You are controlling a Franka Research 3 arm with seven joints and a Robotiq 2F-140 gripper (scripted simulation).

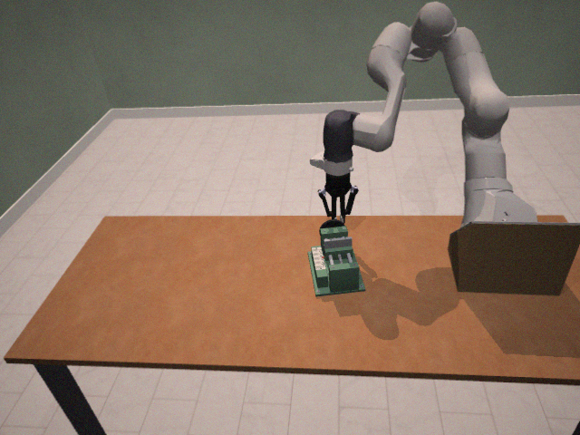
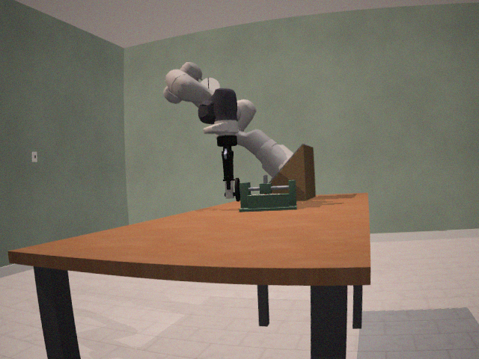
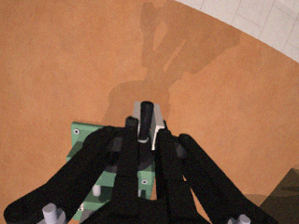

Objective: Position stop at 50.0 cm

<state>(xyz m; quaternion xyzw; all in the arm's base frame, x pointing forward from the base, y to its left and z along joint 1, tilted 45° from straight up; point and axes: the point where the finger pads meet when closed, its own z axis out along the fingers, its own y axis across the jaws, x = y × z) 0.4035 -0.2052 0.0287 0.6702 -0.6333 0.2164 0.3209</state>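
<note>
The hand (image 1: 338, 218) is clenched on the handwheel (image 2: 236, 188), directly above it near the table's (image 1: 140, 290) far edge; the green stop fixture's (image 1: 338, 269) screw axis runs toward the near edge.
</note>
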